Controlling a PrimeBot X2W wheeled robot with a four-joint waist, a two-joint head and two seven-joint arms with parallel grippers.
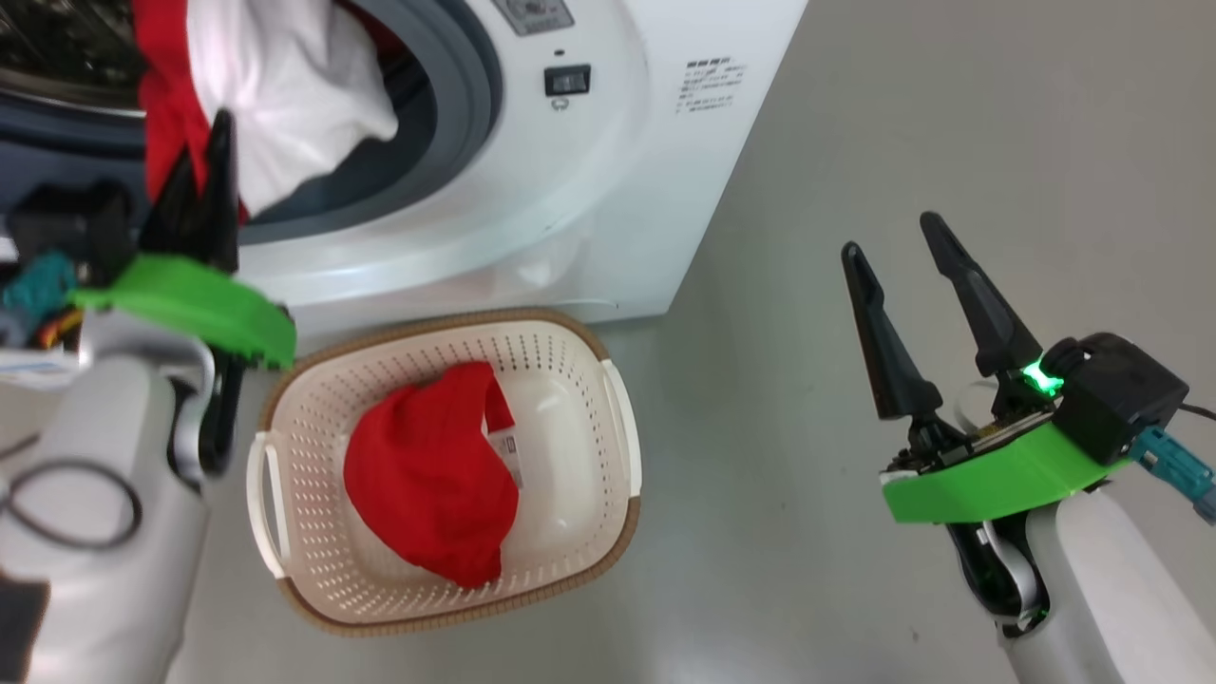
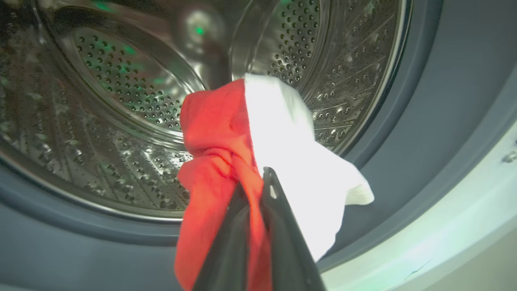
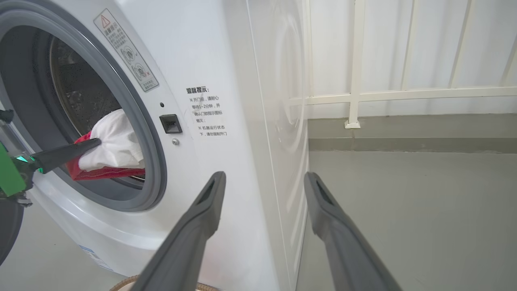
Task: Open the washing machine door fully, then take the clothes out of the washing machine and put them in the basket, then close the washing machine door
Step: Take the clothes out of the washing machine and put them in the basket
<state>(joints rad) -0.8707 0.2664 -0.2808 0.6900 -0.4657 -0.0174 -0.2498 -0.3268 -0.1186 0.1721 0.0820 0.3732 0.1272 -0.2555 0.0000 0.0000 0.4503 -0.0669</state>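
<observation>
The washing machine [image 1: 589, 190] stands at the far left on the grey floor [image 1: 902, 123], its mouth uncovered, with the grey rubber ring [image 1: 470, 85] and the steel drum [image 2: 121, 81] in sight. Just near of it, on the floor, sits the basket [image 1: 318, 541]. A red garment [image 1: 427, 494] lies in the basket's left half, partly covering the label sticker [image 1: 510, 448].

A red and white bundle of clothes [image 2: 250, 133] hangs at the drum's mouth, over the rubber ring. The left gripper [image 1: 214, 161] holds it, its fingers pressed together and pinching the red cloth at the bundle's lower edge.

The right gripper [image 1: 891, 237] hovers over bare floor, well apart to the right of the basket. Its fingers are spread wide and hold nothing.
</observation>
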